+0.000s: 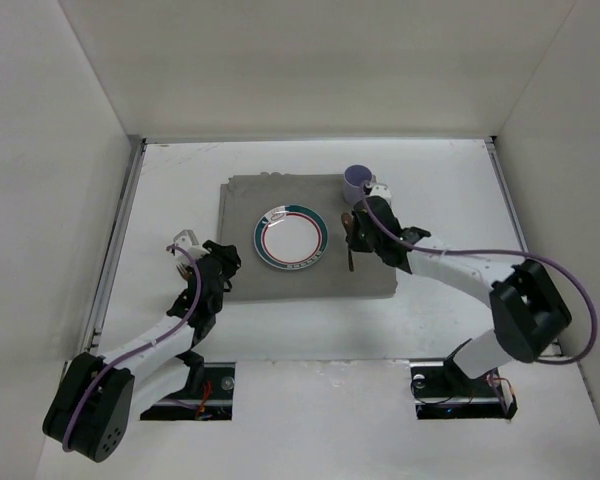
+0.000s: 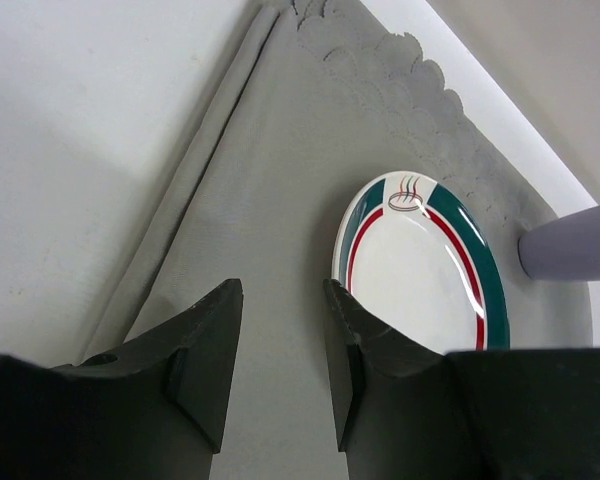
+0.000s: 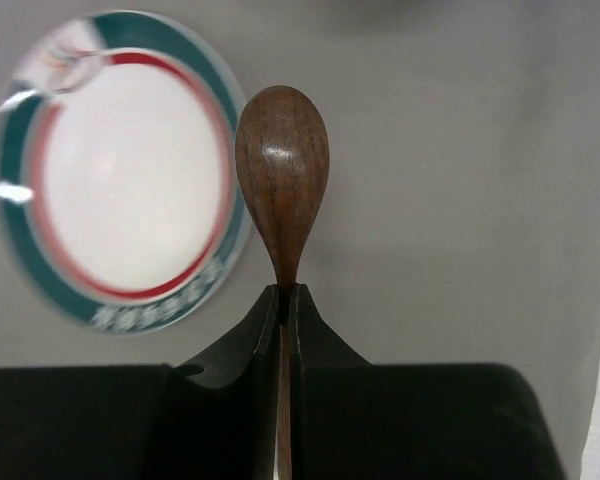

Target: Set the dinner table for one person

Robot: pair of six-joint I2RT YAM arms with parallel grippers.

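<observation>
Dinner table (image 1: 180,180) fills the middle of the top view: big flat white matte surface, plain, boxed in by white walls. A grey placemat (image 1: 250,195) lies on its centre. On the mat, a plate (image 1: 291,238) with a green and red rim; a purple cup (image 1: 357,180) stands at the mat's upper right corner. Step in hand, as I read it: placing the cutlery. The right gripper (image 3: 283,295) is clamped tight on the neck of a wooden spoon (image 3: 282,190), bowl pointing away from the fingers, over the mat just right of the plate. Cannot tell whether the spoon touches the cloth. Next move likely calls for lowering it flat onto the mat beside the plate, parallel to the rim and clear of the cup, then letting go without dragging the cloth. The left gripper (image 2: 280,300) sits at the mat's left edge, jaws apart with a narrow gap and nothing between them. A fork's tines show just left of the left gripper; no knife is visible in any view. The mat's left edge looks folded or rucked in the left wrist view.
</observation>
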